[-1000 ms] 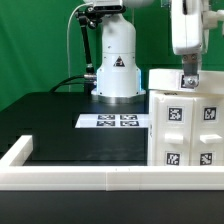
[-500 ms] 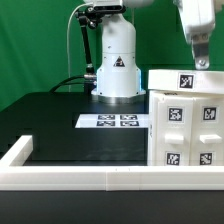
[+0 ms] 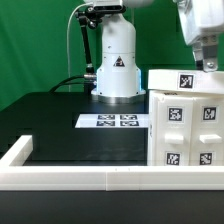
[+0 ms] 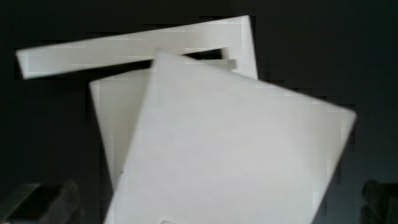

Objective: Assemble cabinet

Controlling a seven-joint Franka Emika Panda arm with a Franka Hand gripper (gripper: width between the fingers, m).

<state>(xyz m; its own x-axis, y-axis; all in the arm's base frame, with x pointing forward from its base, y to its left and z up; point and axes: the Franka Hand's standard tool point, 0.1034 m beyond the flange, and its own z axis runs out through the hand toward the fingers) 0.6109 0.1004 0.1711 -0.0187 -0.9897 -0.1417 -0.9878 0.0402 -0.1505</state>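
Your cabinet [image 3: 186, 120] sits at the right edge of the exterior frame on the black tabletop [image 3: 70, 125], top panel [image 3: 185, 79] on. It looks like light, stiff, slick plastic, so grab across a thin panel edge, not a broad face. The jaws hang above it, upper right, mostly cropped; they're spread wide. Wrist view shows blurry white panels and the dark fingertips.

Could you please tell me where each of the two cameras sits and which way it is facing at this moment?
Exterior view: off the arm, low beyond the long white table rim, facing the robot's white base; the gripper hangs above the white boxy plastic cabinet beside the marker board.
Wrist view: on the wrist, looking down at the cabinet's white panels; dark fingertips show.
Shared: the cabinet.
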